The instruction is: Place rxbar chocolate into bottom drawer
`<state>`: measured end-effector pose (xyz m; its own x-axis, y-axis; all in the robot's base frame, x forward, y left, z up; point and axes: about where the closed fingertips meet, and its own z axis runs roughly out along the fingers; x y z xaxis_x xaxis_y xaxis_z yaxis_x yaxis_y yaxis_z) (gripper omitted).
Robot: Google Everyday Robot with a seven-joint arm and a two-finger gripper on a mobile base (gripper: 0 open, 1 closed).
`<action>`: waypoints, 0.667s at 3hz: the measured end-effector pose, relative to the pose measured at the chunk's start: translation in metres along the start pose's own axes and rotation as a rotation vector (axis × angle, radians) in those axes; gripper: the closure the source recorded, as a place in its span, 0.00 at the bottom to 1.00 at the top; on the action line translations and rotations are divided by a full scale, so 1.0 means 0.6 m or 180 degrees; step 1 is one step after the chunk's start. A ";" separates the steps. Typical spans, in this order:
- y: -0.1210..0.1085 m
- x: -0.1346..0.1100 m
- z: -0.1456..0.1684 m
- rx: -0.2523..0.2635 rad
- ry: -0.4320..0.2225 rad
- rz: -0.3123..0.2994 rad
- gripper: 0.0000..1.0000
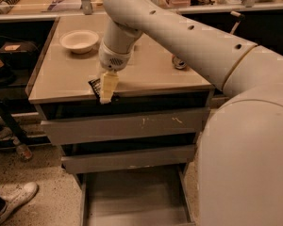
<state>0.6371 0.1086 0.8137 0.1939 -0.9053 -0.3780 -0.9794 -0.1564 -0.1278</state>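
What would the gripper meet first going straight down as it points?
Probably the front edge of the countertop, right under the gripper beside the rxbar chocolate. If it hangs past that edge, the open bottom drawer; depth is unclear.

At the front edge of the table (151,76) the gripper (107,89) covers most of the rxbar chocolate (94,84), leaving only a dark corner showing. Below the table, the picture's lower edge cuts off the bottom drawer (132,197).
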 end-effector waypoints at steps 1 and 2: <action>0.028 0.012 -0.008 -0.0033 0.0051 0.0074 1.00; 0.095 0.028 -0.032 -0.0015 0.0065 0.0296 1.00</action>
<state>0.5834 0.0768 0.8177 0.1009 -0.9238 -0.3692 -0.9934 -0.0730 -0.0888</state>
